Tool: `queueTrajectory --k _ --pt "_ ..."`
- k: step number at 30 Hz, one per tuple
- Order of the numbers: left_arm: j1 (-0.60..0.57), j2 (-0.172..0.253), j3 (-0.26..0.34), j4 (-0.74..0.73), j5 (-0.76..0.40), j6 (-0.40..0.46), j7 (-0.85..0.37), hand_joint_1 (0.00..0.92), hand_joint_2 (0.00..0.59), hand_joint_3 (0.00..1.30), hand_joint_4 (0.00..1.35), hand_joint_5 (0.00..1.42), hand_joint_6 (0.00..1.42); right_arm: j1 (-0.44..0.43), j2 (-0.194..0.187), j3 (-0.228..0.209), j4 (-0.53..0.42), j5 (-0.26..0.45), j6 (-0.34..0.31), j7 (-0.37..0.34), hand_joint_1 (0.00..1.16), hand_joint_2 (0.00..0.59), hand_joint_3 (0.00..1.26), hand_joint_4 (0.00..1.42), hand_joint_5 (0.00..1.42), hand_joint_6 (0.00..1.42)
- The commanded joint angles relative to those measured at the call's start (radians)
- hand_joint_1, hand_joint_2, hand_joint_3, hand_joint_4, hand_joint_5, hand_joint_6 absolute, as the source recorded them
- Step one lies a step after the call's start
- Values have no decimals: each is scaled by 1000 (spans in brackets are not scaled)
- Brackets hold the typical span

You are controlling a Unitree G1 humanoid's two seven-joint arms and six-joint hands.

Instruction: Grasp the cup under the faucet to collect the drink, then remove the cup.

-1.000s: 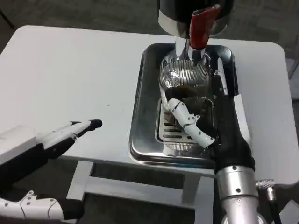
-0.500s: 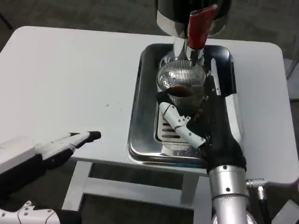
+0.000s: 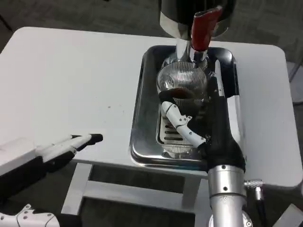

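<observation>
In the head view, the cup (image 3: 182, 85), a clear ribbed glass with dark drink in its bottom, stands in the steel tray (image 3: 142, 113) right under the faucet (image 3: 190, 53) of the dispenser (image 3: 196, 12), whose red lever (image 3: 202, 28) juts forward above it. The right hand (image 3: 201, 120) reaches in from the near edge along the tray's right half, its white fingers (image 3: 177, 118) open around the near side of the cup, not yet gripping the glass; how the far-side fingers sit I cannot tell, since the black palm covers it. The left hand (image 3: 57, 149) hovers at the near left corner of the tabletop (image 3: 71, 75), holding nothing, its fingers stretched out straight and close together, well apart from the tray. The main risk, as I judge it, is in taking the cup out: the rim sits close beneath the faucet, so a straight lift could knock glass against metal and slop the drink, and ribbed glass held mostly from one side may tip or slip if the hold is loose. A pull toward the robot has to clear the slotted drip grate (image 3: 173, 135) and the tray's raised near rim, which could catch the cup's base. Room is tight inside the tray, with walls on both sides of the forearm; the broad white tabletop to the left is the open place to set the cup, while the right strip beside the tray is narrow.
</observation>
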Motion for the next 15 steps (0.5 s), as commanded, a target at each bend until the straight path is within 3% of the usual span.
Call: queueTrajectory --k 1,15 --pt "19 22 11 1 -3 4 -16 0 61 0 0 0 150 4 13 -4 0 -5 -5 -14 597 246 0 0 0 0" --pt "5 38 -14 13 4 8 -20 0 66 0 0 0 158 -21 0 -14 31 23 -7 42 597 246 0 0 0 0"
